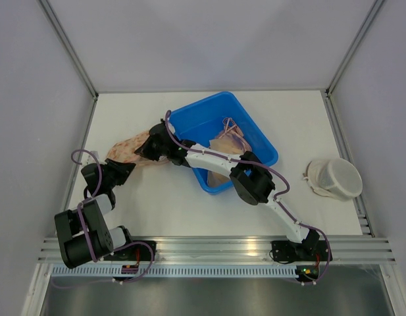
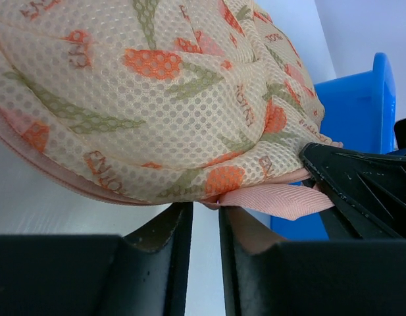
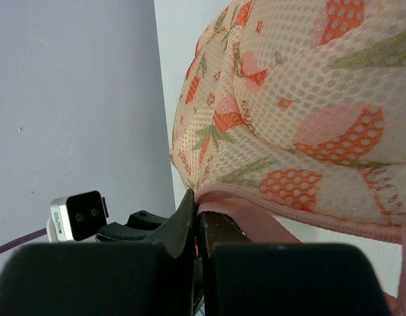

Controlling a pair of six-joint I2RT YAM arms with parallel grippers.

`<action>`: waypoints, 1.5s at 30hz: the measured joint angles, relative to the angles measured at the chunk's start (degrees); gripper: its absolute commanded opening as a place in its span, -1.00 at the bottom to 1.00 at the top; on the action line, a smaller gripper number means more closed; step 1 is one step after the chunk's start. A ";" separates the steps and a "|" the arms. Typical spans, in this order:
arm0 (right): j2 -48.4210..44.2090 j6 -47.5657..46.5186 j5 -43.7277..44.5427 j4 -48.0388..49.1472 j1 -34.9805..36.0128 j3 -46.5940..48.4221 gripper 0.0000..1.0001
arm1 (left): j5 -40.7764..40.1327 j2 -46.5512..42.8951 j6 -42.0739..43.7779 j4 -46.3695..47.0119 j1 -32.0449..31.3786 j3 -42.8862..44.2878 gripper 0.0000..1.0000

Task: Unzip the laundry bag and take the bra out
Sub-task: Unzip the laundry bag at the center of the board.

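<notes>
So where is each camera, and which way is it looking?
Top external: above and behind the arms, looking down on the table, blue bin and laundry bag; both whole arms show, left gripper and right gripper at the bag.
Left wrist: on the left arm, low, facing the bag and bin; its own two fingers show, plus a tip of the right gripper.
Right wrist: on the right arm, facing the bag and wall; its own fingers show.
Shared: both wrist views see the bag's pink edge, from different sides.
</notes>
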 measured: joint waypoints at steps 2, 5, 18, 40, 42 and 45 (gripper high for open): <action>-0.02 0.00 -0.15 0.15 0.00 -0.31 -0.99 | 0.00 -0.02 0.00 -0.26 0.00 0.15 -0.65; -0.04 0.02 -0.28 0.22 -0.02 -0.63 -0.99 | -0.04 -0.15 0.02 -1.03 0.02 0.55 -0.79; -0.04 -0.02 -0.70 0.46 -0.02 -0.90 -0.99 | -4.17 -4.72 0.02 -12.11 -0.31 2.82 -0.95; -0.02 -0.72 -2.32 0.09 -1.20 -0.94 -0.99 | -16.35 -8.20 0.55 -27.91 -0.20 6.14 -0.64; -0.02 -0.74 -2.49 0.09 -1.20 -0.94 -0.99 | -13.18 -8.87 0.52 -23.37 -0.20 3.63 -0.53; -0.02 -0.70 -2.84 0.11 -1.20 -0.94 -0.99 | -9.55 -8.66 0.46 -19.30 -0.20 1.16 -0.34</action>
